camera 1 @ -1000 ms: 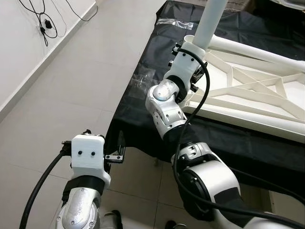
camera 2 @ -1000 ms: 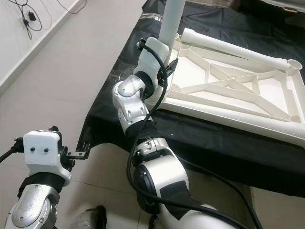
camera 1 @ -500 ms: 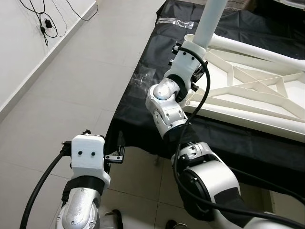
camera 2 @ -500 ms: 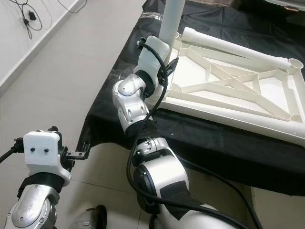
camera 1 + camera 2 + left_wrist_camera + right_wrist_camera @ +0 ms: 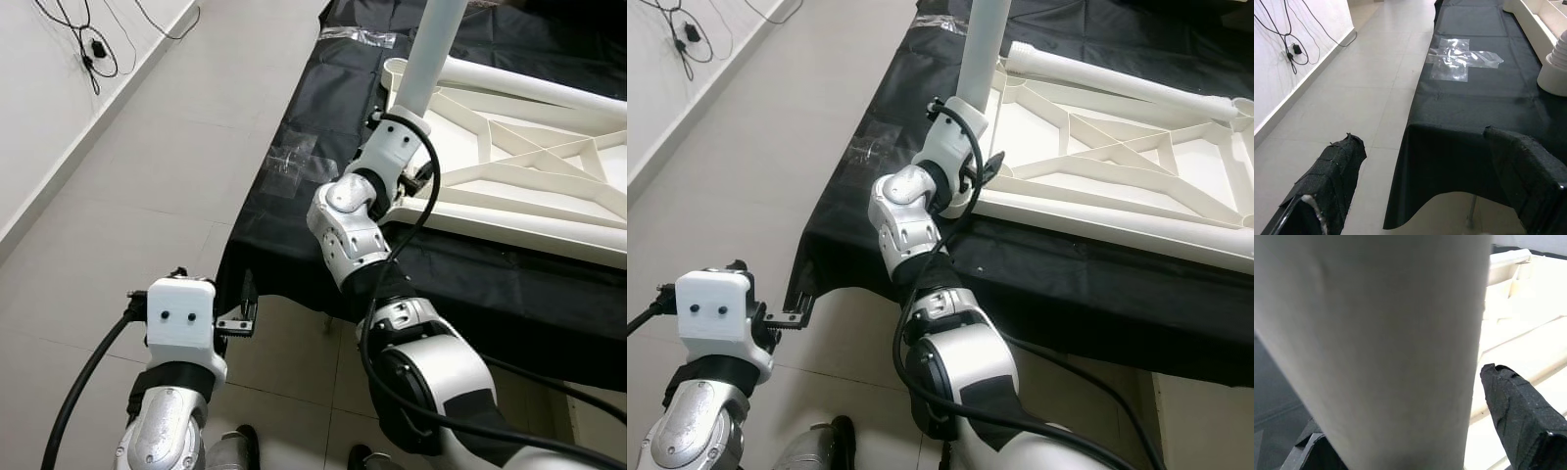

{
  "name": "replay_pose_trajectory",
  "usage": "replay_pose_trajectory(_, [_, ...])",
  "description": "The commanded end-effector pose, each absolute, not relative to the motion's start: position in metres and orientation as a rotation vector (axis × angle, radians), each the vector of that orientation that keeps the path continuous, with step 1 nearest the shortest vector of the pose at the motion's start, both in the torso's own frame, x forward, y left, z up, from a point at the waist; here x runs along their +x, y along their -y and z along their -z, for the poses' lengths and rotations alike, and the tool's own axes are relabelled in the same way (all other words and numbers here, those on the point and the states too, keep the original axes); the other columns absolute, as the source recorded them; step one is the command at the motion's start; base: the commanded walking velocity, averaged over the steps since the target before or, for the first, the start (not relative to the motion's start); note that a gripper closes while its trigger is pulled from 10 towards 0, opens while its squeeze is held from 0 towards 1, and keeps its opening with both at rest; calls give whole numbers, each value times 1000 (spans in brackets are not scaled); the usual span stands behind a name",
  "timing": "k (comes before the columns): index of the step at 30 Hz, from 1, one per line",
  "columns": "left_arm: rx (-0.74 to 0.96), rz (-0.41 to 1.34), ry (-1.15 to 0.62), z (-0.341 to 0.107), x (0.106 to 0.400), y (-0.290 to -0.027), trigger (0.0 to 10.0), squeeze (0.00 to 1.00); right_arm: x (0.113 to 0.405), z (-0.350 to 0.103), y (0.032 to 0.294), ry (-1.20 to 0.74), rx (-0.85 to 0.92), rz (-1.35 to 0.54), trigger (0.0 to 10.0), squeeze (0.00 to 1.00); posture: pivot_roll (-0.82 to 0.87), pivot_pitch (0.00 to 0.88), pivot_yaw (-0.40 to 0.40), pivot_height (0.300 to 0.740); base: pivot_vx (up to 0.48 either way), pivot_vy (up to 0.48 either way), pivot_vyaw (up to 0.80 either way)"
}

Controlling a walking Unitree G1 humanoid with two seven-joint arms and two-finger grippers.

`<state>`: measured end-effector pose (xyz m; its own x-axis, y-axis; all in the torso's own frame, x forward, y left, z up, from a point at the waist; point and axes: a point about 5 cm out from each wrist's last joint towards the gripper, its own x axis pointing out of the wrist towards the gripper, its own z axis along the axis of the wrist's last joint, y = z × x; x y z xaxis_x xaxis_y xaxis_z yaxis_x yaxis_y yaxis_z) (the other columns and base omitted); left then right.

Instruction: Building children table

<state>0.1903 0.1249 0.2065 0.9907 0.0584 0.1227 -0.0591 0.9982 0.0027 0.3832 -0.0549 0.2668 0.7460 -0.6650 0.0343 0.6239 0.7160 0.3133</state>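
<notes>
Right arm bent up over counter point(image 5: 294, 186) edge, claw point(image 5: 1415, 431) open around upright white leg point(image 5: 431, 54). Left claw point(image 5: 1420, 196) spread, low beside the counter's near corner.

Evenly and brightly lit from overhead, with soft shadow under the desk point(image 5: 294, 127), glare on clear tape point(image 5: 1462, 58) and on the silver arm joints, sharp in both eye views, blurred on the near white leg point(image 5: 1376, 347) and fingers point(image 5: 1520, 406).
</notes>
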Motion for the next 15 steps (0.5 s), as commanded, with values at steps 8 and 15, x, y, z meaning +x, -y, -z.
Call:
replay_pose_trajectory(8, [22,-53,108,-201,190,-126,10000,0,380,-244,54,53,339,698,10000,1000,55,282,-8,740,0,0,0])
replay_pose_trajectory(15, [38,-47,109,-199,193,-127,10000,0,379,-238,52,46,356,643,10000,953,49,263,0,740,0,0,0])
